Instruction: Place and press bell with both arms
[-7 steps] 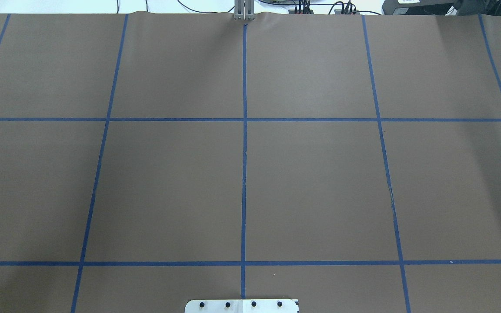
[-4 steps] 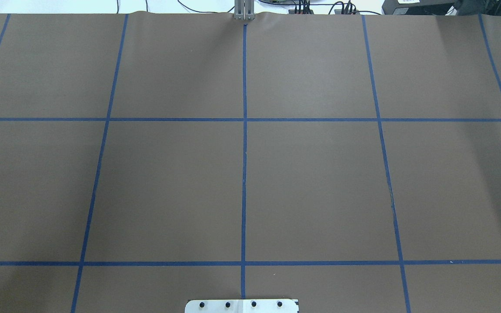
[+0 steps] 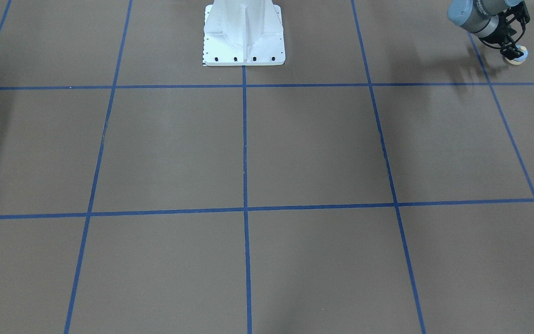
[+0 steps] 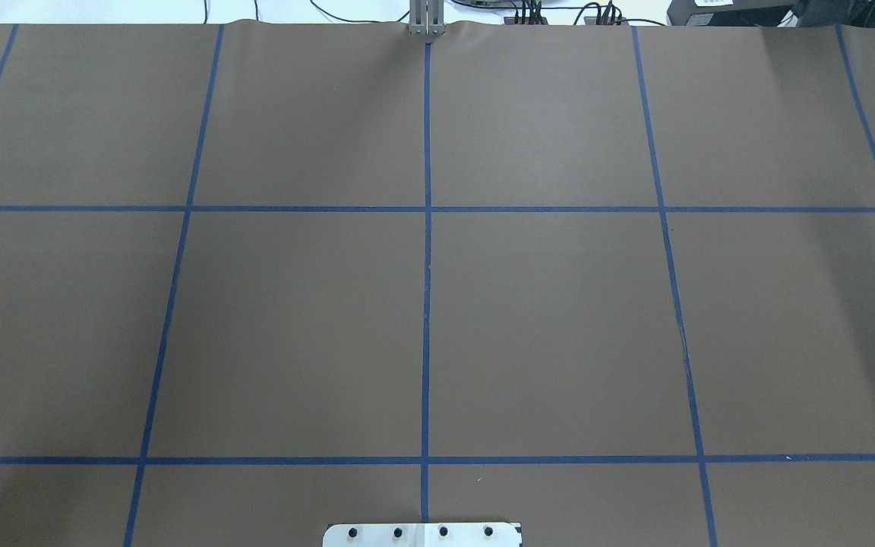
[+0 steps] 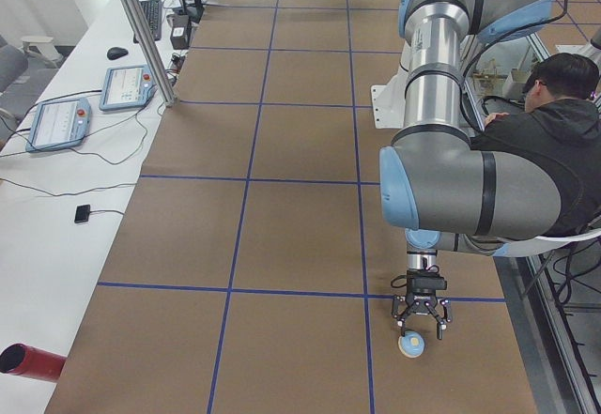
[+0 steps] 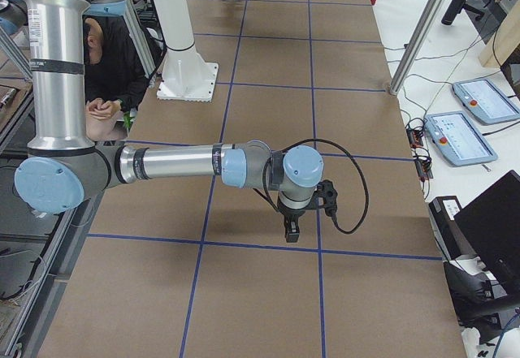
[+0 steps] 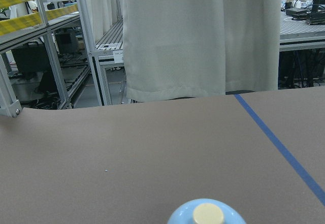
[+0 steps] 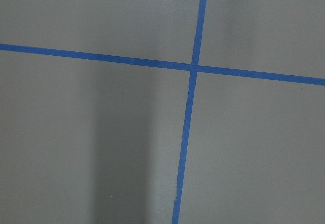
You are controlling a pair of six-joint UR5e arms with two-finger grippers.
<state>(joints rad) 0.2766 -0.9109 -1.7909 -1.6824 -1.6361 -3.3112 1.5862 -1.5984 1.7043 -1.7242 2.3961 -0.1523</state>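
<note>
Bell [image 3: 518,57] sits on the table [image 3: 295,148] in my front-facing view, well out from the pedestal [image 3: 244,41] on the left arm's side, with the left gripper [image 3: 513,50] directly over it. Overhead, I get only the table and the pedestal's plate. From the left end, its 2 jaws stand apart just above the bell. From the right end, the right gripper [image 6: 291,230] hangs forward of the pedestal; I cannot tell how its jaws stand.

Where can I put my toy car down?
The middle brown squares, between blue tape lines before the white pedestal, are bare. Crowded: the left end, where the black left claw is at the light-blue dome bell; the grey right arm overhangs the other end.
</note>
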